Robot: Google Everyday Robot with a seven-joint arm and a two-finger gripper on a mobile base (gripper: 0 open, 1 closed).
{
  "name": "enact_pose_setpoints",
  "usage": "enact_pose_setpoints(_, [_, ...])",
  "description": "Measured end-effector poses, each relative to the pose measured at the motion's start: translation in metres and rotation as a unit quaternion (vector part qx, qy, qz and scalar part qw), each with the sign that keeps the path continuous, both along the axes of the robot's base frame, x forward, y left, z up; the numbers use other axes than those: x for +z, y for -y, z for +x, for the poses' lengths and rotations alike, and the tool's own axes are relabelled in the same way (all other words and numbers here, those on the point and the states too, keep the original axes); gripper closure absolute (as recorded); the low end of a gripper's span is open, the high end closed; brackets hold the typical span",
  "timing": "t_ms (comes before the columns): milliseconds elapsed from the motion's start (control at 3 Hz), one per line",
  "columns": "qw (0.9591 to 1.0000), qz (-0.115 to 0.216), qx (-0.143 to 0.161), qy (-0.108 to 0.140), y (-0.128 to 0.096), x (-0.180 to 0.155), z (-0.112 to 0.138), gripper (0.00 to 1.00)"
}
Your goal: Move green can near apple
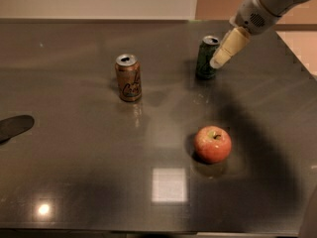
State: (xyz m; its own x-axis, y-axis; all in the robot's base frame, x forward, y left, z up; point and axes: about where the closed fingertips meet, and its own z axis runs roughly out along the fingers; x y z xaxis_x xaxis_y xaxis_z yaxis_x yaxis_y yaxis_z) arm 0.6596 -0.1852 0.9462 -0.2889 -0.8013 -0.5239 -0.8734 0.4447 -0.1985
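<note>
The green can (205, 58) stands upright on the dark table, far right of centre. The apple (212, 144) sits nearer the front, well apart from the can. My gripper (218, 61) comes in from the upper right on a white arm; its pale tan fingers (228, 47) slant down to the can's right side, the tips at or just in front of the can's upper right edge.
A tan-orange can with script lettering (129, 77) stands upright left of the green can. A dark flat object (15, 126) lies at the table's left edge. The table's right edge (297, 58) runs close behind the arm. Light glare marks the front of the tabletop (169, 184).
</note>
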Motion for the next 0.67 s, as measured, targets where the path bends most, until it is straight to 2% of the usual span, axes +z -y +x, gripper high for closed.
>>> enact_pose_setpoints(667, [0.999,0.022,-0.032,-0.024,-0.01,-0.024,0.045,0.0])
